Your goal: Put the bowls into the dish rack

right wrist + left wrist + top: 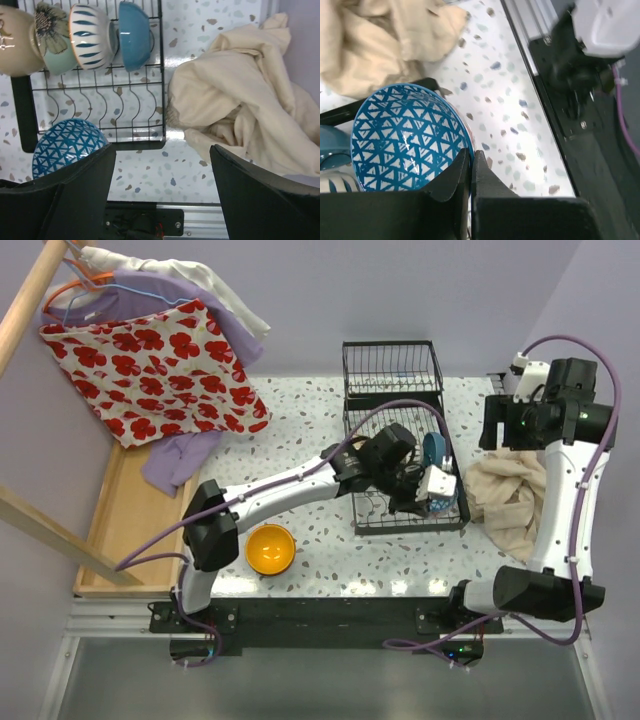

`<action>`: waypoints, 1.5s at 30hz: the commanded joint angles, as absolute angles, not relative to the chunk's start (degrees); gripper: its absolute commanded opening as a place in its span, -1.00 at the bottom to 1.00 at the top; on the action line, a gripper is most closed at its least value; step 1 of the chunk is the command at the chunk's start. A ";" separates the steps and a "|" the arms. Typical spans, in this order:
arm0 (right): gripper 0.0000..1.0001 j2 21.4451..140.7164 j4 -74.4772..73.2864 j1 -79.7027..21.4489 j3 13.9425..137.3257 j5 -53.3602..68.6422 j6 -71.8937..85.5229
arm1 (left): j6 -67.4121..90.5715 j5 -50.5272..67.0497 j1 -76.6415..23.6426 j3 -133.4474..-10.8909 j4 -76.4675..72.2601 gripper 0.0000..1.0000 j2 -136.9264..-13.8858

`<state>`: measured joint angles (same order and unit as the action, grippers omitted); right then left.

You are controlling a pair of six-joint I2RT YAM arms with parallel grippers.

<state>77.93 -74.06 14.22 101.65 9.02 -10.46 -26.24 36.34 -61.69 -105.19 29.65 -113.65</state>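
My left fingers (445,197), pinched on its rim, cover the near edge of the blue-white patterned bowl (405,140), and the rest is in view. From my right wrist, one right finger (60,195) hides that bowl's lower half, and the cream bowl (15,42) runs off the left edge. From above, my left arm (290,488) masks much of the dish rack (410,528).

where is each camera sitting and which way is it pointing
Top external: above and behind the bases, looking down on the table; left arm, right arm, dish rack and orange bowl show.
Left wrist: on the left arm, looking down past the left gripper, shut on the blue-white patterned bowl.
Right wrist: above the rack's near right corner, facing down between the open right gripper fingers.
Shared: both wrist views show that bowl and the beige cloth.
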 commanded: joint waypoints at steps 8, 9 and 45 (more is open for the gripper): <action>0.71 76.03 -69.52 14.50 105.65 -2.11 -2.55 | 28.00 37.90 -58.10 -89.23 -41.16 -1.00 -114.08; 0.71 75.94 -69.52 14.50 105.12 -2.20 -2.64 | 35.26 36.31 -57.92 -85.47 -47.14 -1.00 -114.43; 0.68 78.93 -69.26 14.59 92.55 -2.11 -4.39 | 100.02 3.43 -59.94 -96.24 -26.11 -1.00 -134.38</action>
<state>79.94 -70.89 14.33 92.95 -2.02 -4.51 95.59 5.54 -59.72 -93.30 -28.91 -133.01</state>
